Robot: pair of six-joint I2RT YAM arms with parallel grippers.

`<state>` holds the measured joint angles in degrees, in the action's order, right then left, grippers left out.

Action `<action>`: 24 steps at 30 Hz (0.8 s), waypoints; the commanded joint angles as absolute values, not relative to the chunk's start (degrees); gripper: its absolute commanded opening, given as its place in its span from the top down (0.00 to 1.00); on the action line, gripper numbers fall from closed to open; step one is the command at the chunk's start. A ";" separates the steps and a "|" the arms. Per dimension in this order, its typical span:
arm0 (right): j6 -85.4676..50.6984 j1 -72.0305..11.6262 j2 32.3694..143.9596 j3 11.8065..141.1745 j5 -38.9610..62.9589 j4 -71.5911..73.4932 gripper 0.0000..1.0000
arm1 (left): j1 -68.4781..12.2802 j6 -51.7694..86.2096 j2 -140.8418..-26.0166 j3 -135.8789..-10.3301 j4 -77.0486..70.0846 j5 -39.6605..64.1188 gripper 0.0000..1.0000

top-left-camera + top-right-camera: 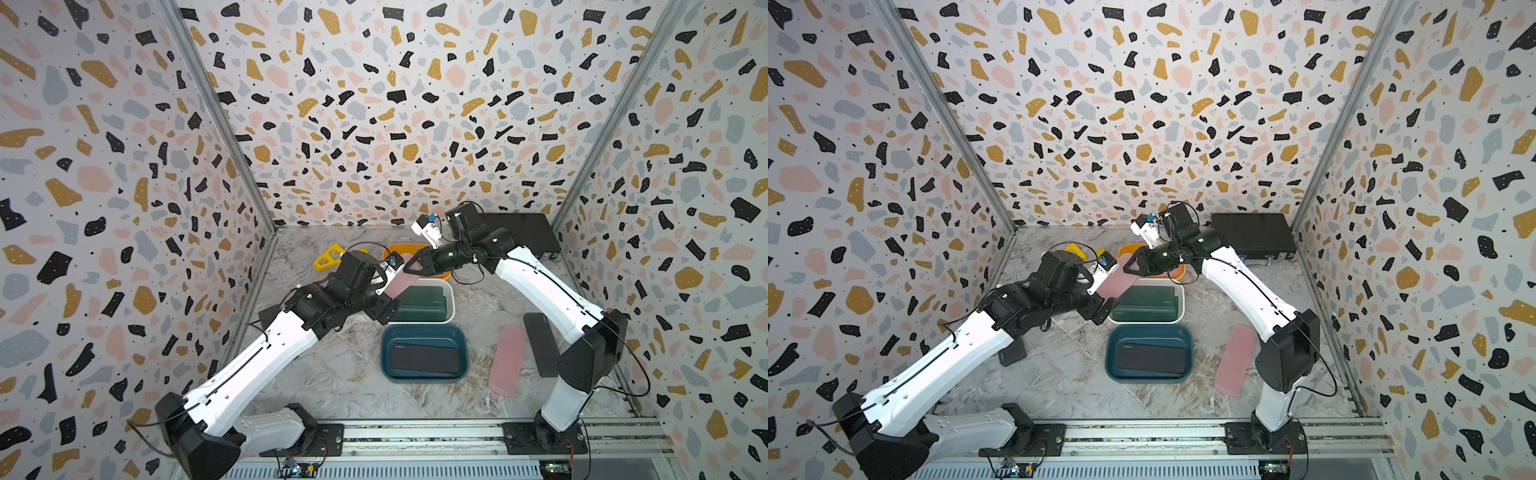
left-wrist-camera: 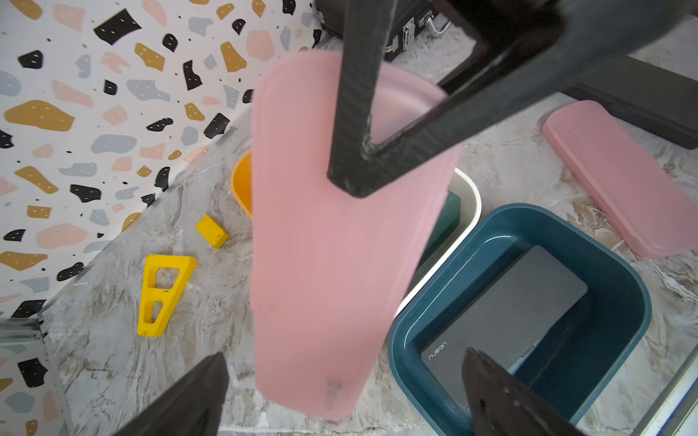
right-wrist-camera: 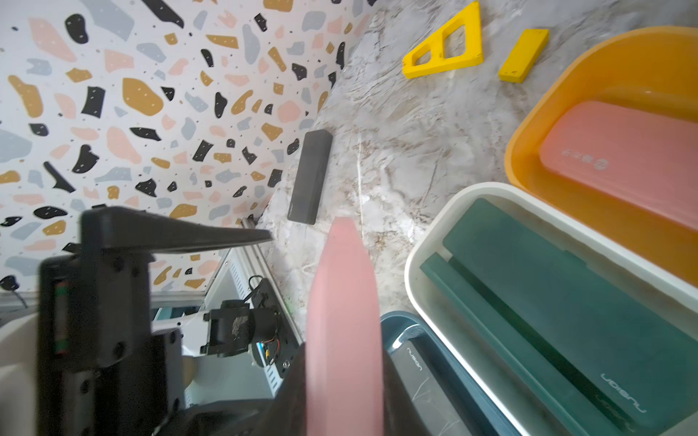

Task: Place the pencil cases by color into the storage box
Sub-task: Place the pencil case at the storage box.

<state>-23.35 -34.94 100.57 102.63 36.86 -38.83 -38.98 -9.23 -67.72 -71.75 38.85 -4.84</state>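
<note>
Top views: I read the right jaws as clamped on the far end of the held pink case (image 1: 400, 286), which hangs tilted above the worktop (image 1: 332, 374), close to the orange tub (image 1: 398, 249) and the white tub (image 1: 451, 300). The left jaws stand wide apart at its near end. The white tub holds green cases (image 1: 422, 301). The blue tub (image 1: 424, 330) holds a boxed black case (image 1: 424, 358). A loose pink case (image 1: 506, 361) and a loose black case (image 1: 540, 349) lie side by side near the right arm. In a top view, another black case (image 1: 1013, 353) lies partly under the left arm.

Left wrist view: both left jaws sit clear of the held pink case's sides, and one right jaw presses its face.

Right wrist view: the held pink case appears edge-on between the right jaws. A stored pink case (image 3: 623, 162) lies in the orange tub.
</note>
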 commanded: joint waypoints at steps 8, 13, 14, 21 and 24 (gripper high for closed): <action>-30.35 -28.62 105.96 105.31 28.38 -27.20 0.87 | -38.32 3.67 -67.97 -71.96 37.85 -15.89 0.00; -33.09 -25.74 109.17 106.07 29.87 -22.52 0.87 | -35.36 9.90 -69.34 -72.73 39.78 -15.91 0.00; -33.67 -25.20 109.65 106.01 30.16 -21.40 0.87 | -34.12 11.01 -69.32 -72.69 39.96 -15.02 0.00; -38.67 -22.24 111.96 106.08 32.55 -13.89 0.87 | -27.56 14.21 -67.90 -70.79 39.03 -9.69 0.00; -40.13 -21.58 113.38 106.06 33.46 -12.19 0.87 | -26.28 14.55 -67.94 -70.52 39.46 -9.51 0.00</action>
